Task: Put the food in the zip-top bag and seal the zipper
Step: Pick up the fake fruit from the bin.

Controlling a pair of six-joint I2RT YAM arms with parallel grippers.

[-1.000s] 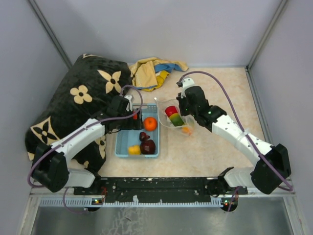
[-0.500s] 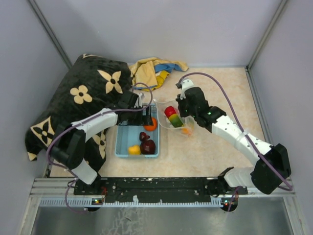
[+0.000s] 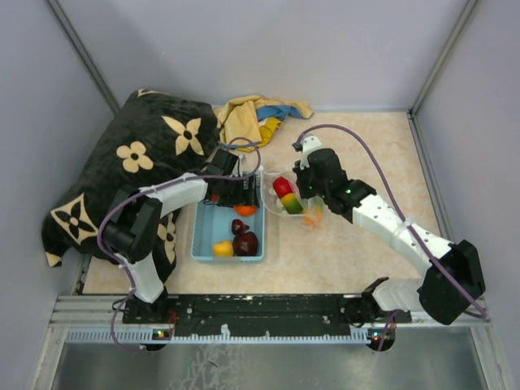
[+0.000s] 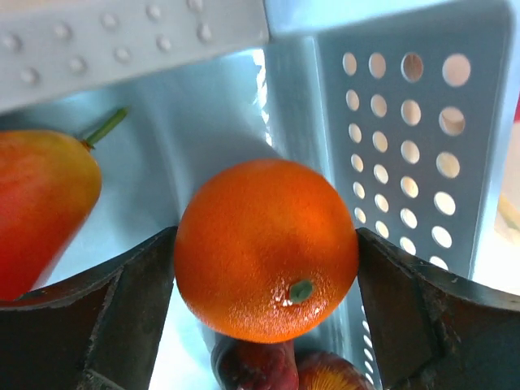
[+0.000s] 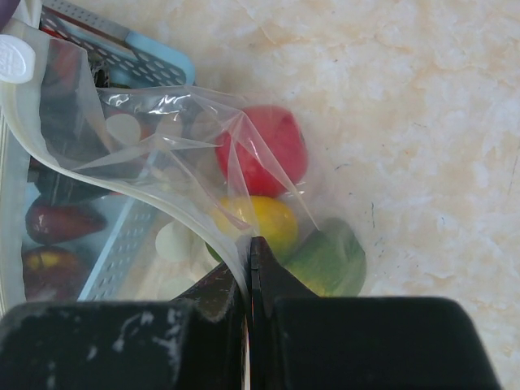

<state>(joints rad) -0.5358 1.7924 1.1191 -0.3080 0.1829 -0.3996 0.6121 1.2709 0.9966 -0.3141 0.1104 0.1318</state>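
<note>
The clear zip-top bag (image 3: 288,201) lies on the table right of the blue basket (image 3: 201,244). A red fruit (image 5: 272,146), a yellow one (image 5: 264,219) and a green one (image 5: 329,260) are inside it. My right gripper (image 5: 250,248) is shut on the whitish zipper (image 5: 122,183) at the bag's mouth and holds it up. In the basket, my left gripper (image 4: 266,301) stands open with an orange fruit (image 4: 266,248) between its fingers, both close against its sides. A red-yellow fruit (image 4: 41,207) lies left of it, with maroon fruit (image 4: 260,366) below.
A yellow fruit (image 3: 223,249) and a maroon one (image 3: 246,242) lie at the basket's near end. A black flower-patterned cushion (image 3: 138,162) fills the left side. A yellow and blue cloth (image 3: 252,118) is bunched at the back. Grey walls enclose the table.
My left arm has swung right along the basket's far end and lowered its open fingers round the orange fruit. The right gripper and the bag have shifted only slightly.
</note>
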